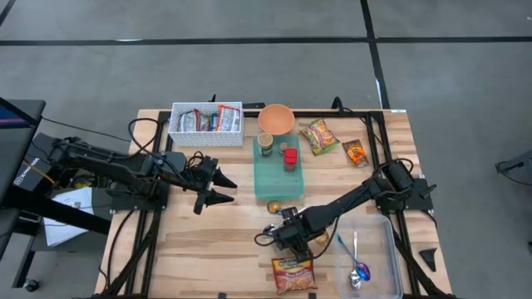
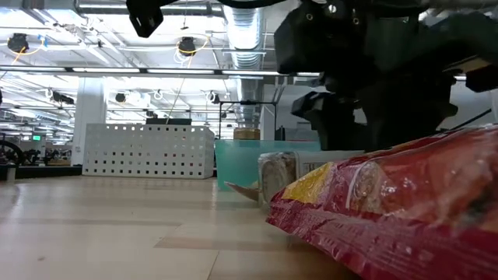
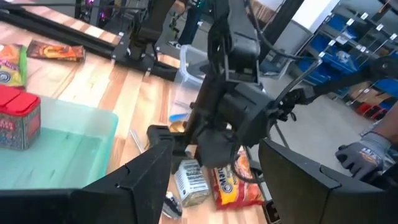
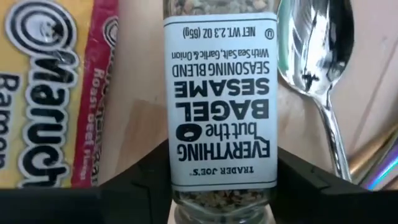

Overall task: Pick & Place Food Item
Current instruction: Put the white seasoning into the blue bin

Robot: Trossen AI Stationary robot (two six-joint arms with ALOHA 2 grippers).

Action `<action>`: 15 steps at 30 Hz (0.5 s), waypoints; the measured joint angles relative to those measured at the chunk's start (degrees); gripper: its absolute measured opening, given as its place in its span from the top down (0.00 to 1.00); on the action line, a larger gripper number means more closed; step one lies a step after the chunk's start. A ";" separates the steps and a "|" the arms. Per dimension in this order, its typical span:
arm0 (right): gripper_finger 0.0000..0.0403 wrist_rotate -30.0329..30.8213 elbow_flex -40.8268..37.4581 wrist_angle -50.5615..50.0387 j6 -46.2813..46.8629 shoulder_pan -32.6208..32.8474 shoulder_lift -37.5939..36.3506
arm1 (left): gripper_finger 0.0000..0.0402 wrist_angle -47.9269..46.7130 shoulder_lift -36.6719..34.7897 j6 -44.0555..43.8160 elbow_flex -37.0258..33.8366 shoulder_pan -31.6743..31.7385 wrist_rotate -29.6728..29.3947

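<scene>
Right gripper [image 1: 287, 237] fingers straddle the seasoning jar [image 4: 222, 99] (seemingly lying flat).

From above I get even, soft light on the bench [image 1: 208, 249], with only faint shadows under the arms and no harsh glare. At bench height the ceiling lamps [image 2: 187, 47] burn bright against the hall, and the ramen packet [image 2: 405, 202] nearest the lens is smeared out of focus, as is the dark arm mass above it. Through my right hand's [image 4: 221, 186] camera the seasoning jar [image 4: 221, 106] label between the fingers reads crisp, while the spoon [image 4: 314, 56] just beside it throws back strong white reflections. My left hand's [image 3: 214, 174] own fingers are soft and blurred; the background beyond tilts and looks slightly washed.
</scene>
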 joint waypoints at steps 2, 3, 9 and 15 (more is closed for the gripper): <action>0.53 0.00 0.02 -2.06 -0.29 -0.18 -0.83 | 0.41 0.09 0.22 -0.04 0.02 -0.01 0.00; 0.53 -0.19 0.02 -2.42 -0.68 -0.43 -1.29 | 0.41 -0.02 0.32 -0.02 0.02 -0.01 0.00; 0.53 -0.27 0.07 -5.07 -2.19 -0.92 -7.78 | 0.41 -1.50 0.31 1.05 0.02 -1.14 0.53; 0.53 0.25 0.13 -7.64 -1.12 -3.99 -16.37 | 0.41 -4.09 2.26 6.71 0.27 -7.57 -5.46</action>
